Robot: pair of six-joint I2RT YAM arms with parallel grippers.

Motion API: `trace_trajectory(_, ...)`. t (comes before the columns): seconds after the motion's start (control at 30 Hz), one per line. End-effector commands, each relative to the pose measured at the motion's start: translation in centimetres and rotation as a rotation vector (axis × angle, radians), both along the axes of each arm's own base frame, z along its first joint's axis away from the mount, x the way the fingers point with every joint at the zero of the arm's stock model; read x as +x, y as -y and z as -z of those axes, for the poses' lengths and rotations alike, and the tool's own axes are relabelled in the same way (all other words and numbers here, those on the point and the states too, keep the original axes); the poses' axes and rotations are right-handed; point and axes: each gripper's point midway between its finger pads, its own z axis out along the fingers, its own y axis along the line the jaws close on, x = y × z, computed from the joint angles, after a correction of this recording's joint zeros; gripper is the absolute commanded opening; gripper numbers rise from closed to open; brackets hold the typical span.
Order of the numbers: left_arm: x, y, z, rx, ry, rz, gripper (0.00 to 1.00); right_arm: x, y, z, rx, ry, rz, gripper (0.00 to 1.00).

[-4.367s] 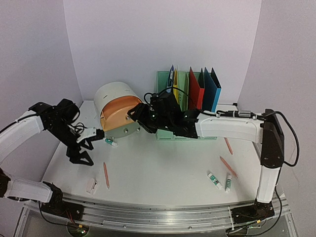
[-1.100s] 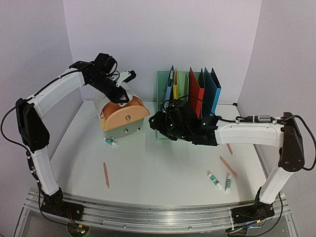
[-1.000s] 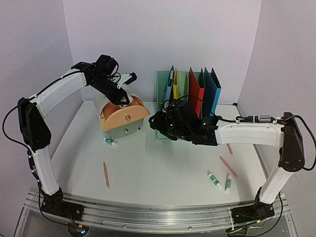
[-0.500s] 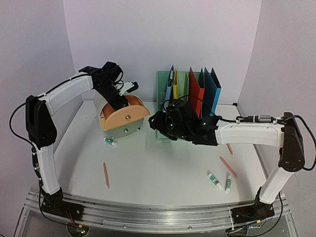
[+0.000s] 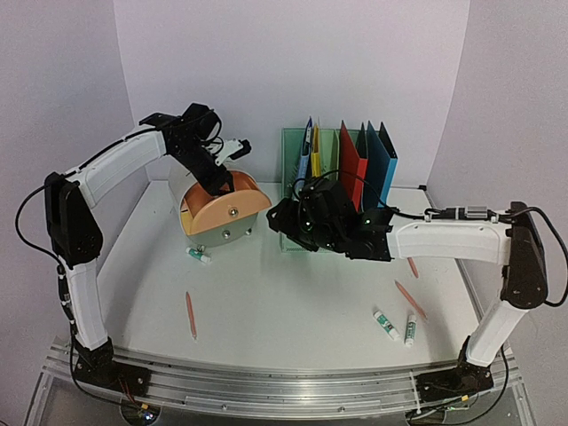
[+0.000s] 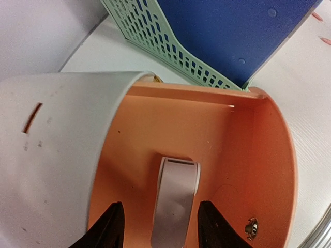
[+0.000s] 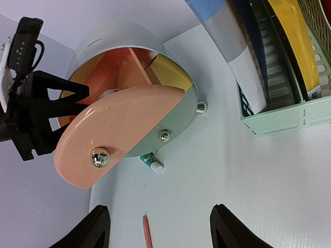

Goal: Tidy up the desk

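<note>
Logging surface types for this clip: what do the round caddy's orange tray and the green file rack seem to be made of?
The orange tray looks like moulded plastic, smooth with a slight gloss: even colour, light reflections on its front, shiny metal-looking studs. The green file rack is probably plastic too, with a duller finish and regular slotted walls; painted metal can't be ruled out.

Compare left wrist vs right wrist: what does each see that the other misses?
Left wrist only: a clear look at a white flat piece inside the orange compartment, between its open fingers. Right wrist only: the left gripper at the round organizer, a yellow compartment, a tube and a pencil on the desk. Both: the round organizer and green file rack.
</note>
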Motion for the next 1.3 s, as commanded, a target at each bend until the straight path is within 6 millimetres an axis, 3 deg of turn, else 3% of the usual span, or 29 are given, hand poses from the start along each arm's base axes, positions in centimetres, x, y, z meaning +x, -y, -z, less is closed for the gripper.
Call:
trace_trajectory(0.0, 0.3, -0.1, -7.4, -0.075, 0.165, 0.012, 0.48, 0.3, -0.7, -2.7, 0.045, 0.040, -0.015, 0.68)
trace_trajectory(0.1, -1.4, 0.9, -10.6, -0.146, 0.226, 0.105, 0.48, 0.3, -0.7, -2.7, 0.048, 0.036, -0.016, 0.68)
trace_trajectory(0.2, -5.8, 2.4, -13.2, -0.194, 0.318, 0.294, 0.48, 0.2, -0.6, -2.5, 0.048, 0.033, -0.014, 0.68)
trace_trajectory(0.33, -11.5, 4.0, -11.9, -0.178, 0.335, 0.491, 0.39, 0.2, -0.5, -2.5, 0.048, 0.032, -0.010, 0.67)
trace_trajectory(0.5, -14.2, 3.3, -5.1, -0.027, 0.240, 0.583, 0.38, 0.3, -0.7, -2.4, 0.047, 0.031, -0.008, 0.67)
trace_trajectory(0.77, -11.2, 2.9, -2.1, 0.121, 0.463, 0.615, 0.49, 0.2, -0.8, -2.0, 0.045, 0.022, -0.012, 0.67)
trace_trajectory(1.03, -9.5, 2.9, 0.9, 0.195, 0.456, 0.603, 0.45, 0.1, 0.0, -2.2, 0.048, 0.025, 0.008, 0.67)
trace_trajectory(1.27, -8.2, 2.2, 1.3, 0.253, 0.513, 0.595, 0.44, 0.2, 0.5, -2.4, 0.041, 0.037, 0.021, 0.67)
